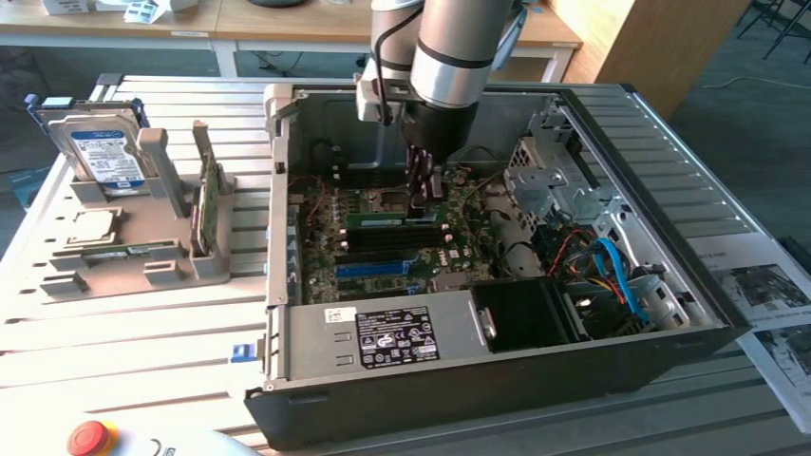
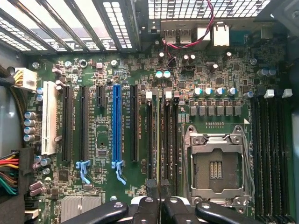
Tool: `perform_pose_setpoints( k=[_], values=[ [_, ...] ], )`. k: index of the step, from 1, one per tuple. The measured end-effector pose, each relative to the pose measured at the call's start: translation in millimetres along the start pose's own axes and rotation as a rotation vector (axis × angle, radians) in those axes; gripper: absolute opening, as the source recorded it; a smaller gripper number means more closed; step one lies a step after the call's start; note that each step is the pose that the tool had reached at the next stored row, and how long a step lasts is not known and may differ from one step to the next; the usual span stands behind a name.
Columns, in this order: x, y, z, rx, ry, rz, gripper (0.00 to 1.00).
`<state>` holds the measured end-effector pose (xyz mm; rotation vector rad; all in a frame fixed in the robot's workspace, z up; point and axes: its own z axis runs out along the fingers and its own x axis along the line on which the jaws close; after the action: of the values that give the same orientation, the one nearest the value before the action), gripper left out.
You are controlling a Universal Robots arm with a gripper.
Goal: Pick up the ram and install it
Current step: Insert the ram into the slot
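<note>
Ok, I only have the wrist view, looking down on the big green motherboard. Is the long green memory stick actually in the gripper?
Observer: Yes. The exterior view shows the gripper shut on the ram, its flat green face upright above the motherboard.
Operator: What's outside the black computer case?
Observer: A grey parts holder on the exterior view's left, with a silver hard drive standing in it.
Operator: Any spare memory?
Observer: A second green stick stands on edge in that holder.

Lab: slatted workbench (image 1: 127, 342), opened PC case (image 1: 507, 394).
</note>
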<state>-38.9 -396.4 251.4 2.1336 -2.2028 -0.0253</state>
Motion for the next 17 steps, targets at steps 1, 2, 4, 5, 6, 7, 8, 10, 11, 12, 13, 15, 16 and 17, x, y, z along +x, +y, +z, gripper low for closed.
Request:
perform_pose_setpoints(
  k=[1,2,4,5,6,7,8,10,11,12,13,15,16,17],
  values=[
    [0.0,0.0,0.0,0.0000,0.0000,-0.001,0.12],
    [0.0,0.0,0.0,0.0000,0.0001,-0.001,0.12],
    [0.0,-0.2,0.0,0.0001,0.0002,-0.002,0.12],
    [0.1,-0.8,0.0,0.0002,0.0002,-0.003,0.12],
    [0.2,-1.5,0.0,0.0003,0.0002,-0.004,0.12],
    [0.2,-2.2,0.0,0.0002,0.0002,-0.004,0.12],
    [0.3,-2.8,-0.1,0.0002,0.0002,-0.004,0.12],
    [0.4,-2.8,-0.2,0.0002,0.0003,-0.005,0.12],
    [0.4,-2.8,-0.2,0.0001,0.0003,-0.005,0.12],
    [0.4,-2.8,-0.2,0.0001,0.0003,-0.005,0.12],
    [0.4,-2.8,-0.2,0.0001,0.0003,-0.006,0.12],
    [0.4,-3.2,-0.2,0.0004,0.0008,-0.012,0.12],
    [0.4,-3.3,-0.2,0.0005,0.0010,-0.015,0.12],
    [0.4,-3.6,-0.2,0.0007,0.0012,-0.018,0.12]
  ],
)
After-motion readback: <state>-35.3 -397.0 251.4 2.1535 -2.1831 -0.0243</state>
